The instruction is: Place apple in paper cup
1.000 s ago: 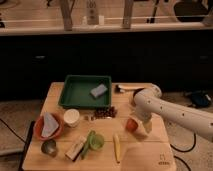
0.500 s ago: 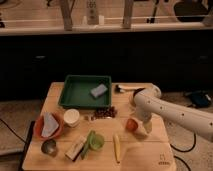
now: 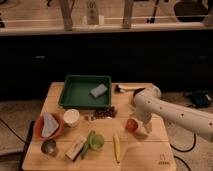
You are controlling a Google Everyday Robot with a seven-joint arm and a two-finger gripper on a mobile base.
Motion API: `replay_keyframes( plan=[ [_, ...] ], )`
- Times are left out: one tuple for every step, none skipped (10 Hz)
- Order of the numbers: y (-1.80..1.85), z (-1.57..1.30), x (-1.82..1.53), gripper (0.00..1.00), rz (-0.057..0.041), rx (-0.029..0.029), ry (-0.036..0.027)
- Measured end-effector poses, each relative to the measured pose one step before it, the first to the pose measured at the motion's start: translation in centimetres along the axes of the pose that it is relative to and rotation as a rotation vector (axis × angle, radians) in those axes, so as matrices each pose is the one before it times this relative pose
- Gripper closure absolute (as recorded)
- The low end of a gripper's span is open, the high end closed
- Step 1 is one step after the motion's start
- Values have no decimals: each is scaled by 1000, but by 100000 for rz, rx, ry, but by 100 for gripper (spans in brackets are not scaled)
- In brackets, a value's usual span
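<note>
The apple [image 3: 131, 124], small and red-orange, rests on the wooden table [image 3: 150, 157] right of centre. My gripper [image 3: 143, 125], at the end of the white arm [image 3: 170, 114] that comes in from the right, hangs low just right of the apple and close against it. The jaws stand open and hold nothing. The paper cup [image 3: 71, 117], white with a pale inside, stands upright on the left half of the table, well apart from the apple and the gripper.
A green tray [image 3: 75, 95] with a grey sponge [image 3: 99, 90] sits at the back. An orange bowl [image 3: 39, 132], a small metal bowl [image 3: 48, 147], a light green cup [image 3: 96, 142], a yellow banana-like piece [image 3: 116, 146] and dark berries [image 3: 104, 113] lie around the cup.
</note>
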Motion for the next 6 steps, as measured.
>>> replay_keyframes(
  plan=[
    [-16,2,0,20,-365,-6,68],
    [27,49,11,20,-514,-66,-3],
    [6,73,1,20,-577,-88,-47],
    [9,2,19,20,-349,-12,92],
    [-27,17,-37,20,-467,-32,12],
    [-12,72,-64,20,-461,-87,-23]
  ],
)
